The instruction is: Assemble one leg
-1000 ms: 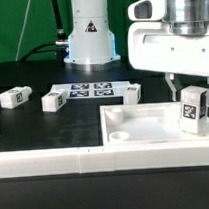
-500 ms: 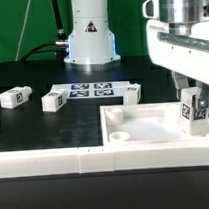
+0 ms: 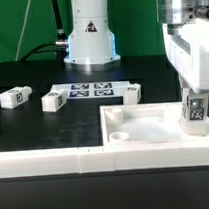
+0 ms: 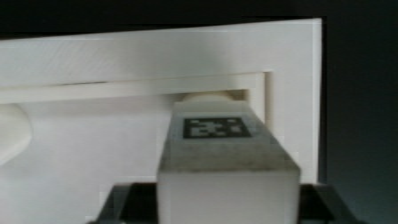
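the white tray (image 3: pixel 155 139) lies right under your claw (image 3: pixel 194 101) and holds one thing: the leg (image 3: pixel 195 117). the claw pinches that leg upright, its tag facing out and its lower end in a tray corner. you can't tell whether it touches the floor. the arm reaches straight down. beyond the tray, toward the exterior view's left of the claw, three loose legs (image 3: pixel 132 92) (image 3: pixel 54 100) (image 3: pixel 14 96) flank one marker board (image 3: pixel 90 90). that makes four whole legs.
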{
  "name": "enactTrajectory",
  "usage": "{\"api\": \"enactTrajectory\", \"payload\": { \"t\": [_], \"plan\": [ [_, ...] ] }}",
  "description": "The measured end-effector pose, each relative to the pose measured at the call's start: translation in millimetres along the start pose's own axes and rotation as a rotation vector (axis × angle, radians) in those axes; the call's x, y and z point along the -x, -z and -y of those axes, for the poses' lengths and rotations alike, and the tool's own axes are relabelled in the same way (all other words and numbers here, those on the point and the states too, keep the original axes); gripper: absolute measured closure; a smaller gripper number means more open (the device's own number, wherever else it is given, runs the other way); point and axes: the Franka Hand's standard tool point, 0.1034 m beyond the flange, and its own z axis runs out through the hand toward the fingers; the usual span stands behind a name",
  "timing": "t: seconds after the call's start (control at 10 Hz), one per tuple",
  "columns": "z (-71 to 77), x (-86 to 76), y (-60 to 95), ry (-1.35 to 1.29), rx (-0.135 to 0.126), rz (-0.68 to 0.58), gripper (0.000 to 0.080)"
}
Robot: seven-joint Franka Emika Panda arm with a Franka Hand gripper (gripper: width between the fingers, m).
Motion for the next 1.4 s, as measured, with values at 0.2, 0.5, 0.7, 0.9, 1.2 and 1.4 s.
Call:
{"api": "enactTrajectory", "payload": {
  "t": [0.2, 0.5, 0.7, 0.9, 1.2, 1.4],
  "plan": [
    [-0.1, 0.2, -0.2, 0.062, 0.000, 0.000, 0.0356],
    [-1.5, 3.3, -1.1, 0.244, 0.002, -0.001, 0.0163],
    [-1.7, 5.0, -1.1, 0.468, 0.001, 0.000, 0.0152],
    [-5.1, 9.9, -1.8, 0.601, 0.016, 0.003, 0.0151],
    [-4.9, 13.9, -1.7, 0.909, 0.017, -0.001, 0.0151],
    [-4.9, 15.3, -1.4, 1.137, 0.022, -0.011, 0.0151]
  ]
}}
